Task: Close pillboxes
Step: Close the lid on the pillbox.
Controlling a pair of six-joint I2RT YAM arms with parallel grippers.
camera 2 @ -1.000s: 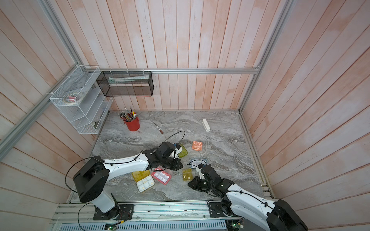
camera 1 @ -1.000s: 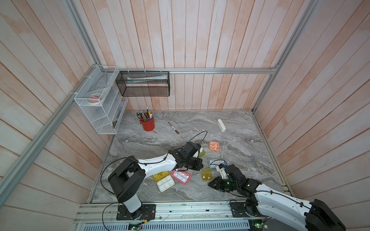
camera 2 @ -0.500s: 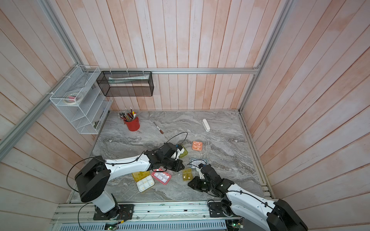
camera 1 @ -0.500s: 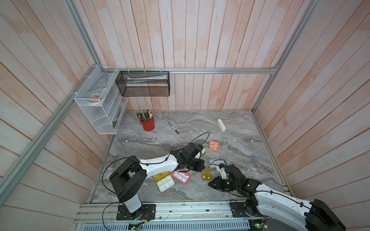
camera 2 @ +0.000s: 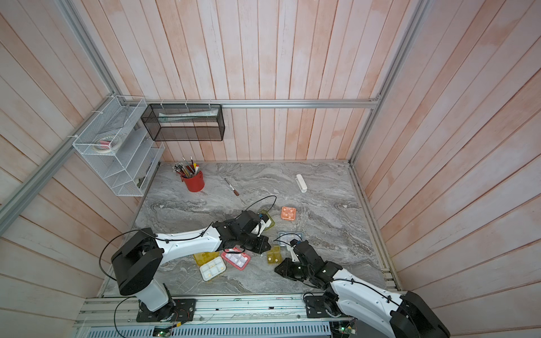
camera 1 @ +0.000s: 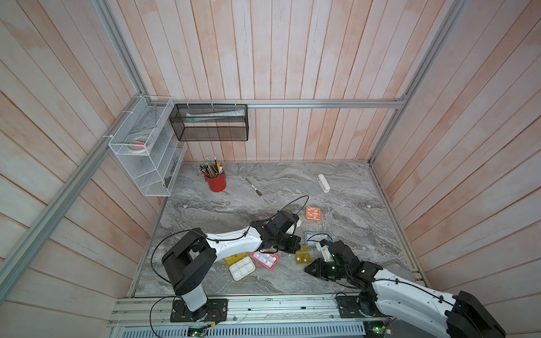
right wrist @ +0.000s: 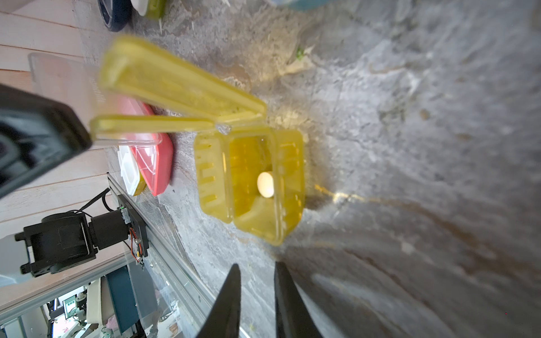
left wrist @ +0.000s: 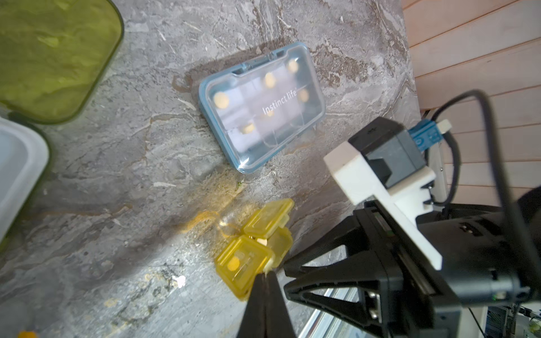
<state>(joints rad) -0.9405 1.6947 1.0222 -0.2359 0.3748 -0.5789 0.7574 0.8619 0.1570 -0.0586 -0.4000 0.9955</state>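
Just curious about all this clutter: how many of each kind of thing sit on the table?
Pillboxes: 7 (yellow, pink, amber, blue-grey, orange, lime-green, dark round)
Red cup of pens: 1
White bar: 1
Loose tool: 1
Total: 10

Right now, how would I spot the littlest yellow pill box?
Find the grey marble table, then the pink box near its front edge. Between that and the clear blue-rimmed box sits the yellow pill box: the tiniest, a lid flipped up.
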